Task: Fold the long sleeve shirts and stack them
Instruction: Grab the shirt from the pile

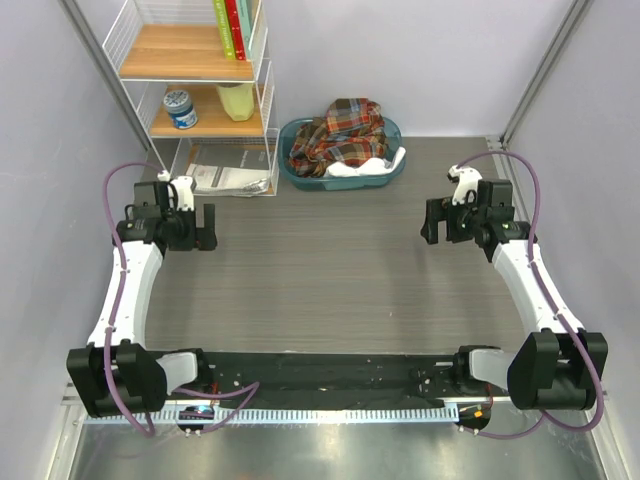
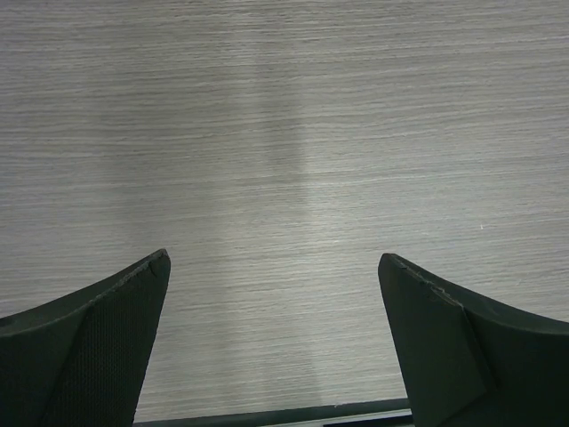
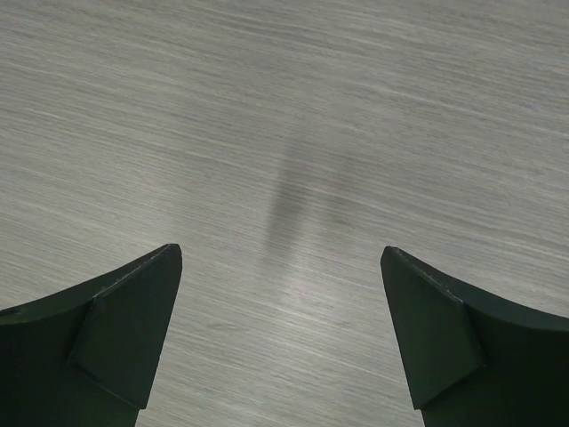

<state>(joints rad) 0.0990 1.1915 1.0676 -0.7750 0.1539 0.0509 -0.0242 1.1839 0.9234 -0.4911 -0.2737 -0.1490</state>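
Up in the teal basket (image 1: 300, 178), plaid flannel (image 1: 340, 135) smothers white shirt (image 1: 362, 168). Jaws spread empty, we risk hauling both

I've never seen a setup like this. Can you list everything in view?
plaid shirt: one, red, brown, blue and yellow, bunched in the basket
white shirt: one, white, under the plaid shirt
basket: one, teal, far middle of the table
shelf unit: one, white wire with wooden boards, far left
books: at least two, green and red, top board
jar: one, blue and white, middle board
container: one, pale yellow, beside the jar
papers: white, printed, lowest level
table: one, grey wood grain
left gripper: one, black, open over bare table
right gripper: one, black, open over bare table
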